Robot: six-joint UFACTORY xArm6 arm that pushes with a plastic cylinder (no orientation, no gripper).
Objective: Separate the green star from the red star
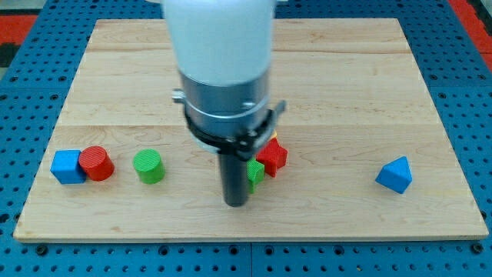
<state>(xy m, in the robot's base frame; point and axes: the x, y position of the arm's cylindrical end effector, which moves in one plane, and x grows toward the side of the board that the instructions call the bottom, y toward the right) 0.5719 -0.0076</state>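
The red star [274, 157] lies just right of the board's middle, partly hidden by the arm. The green star [255, 172] touches its lower left side; only its right edge shows behind the rod. My tip [236, 202] rests on the board right at the green star's left and lower side. A sliver of a yellow block [273, 137] shows just above the red star, mostly hidden by the arm.
A blue cube [67, 166] and a red cylinder [97, 163] touch each other at the view's left. A green cylinder [147, 166] stands right of them. A blue triangular block [394, 175] sits at the right. The wooden board [346, 92] has edges all around.
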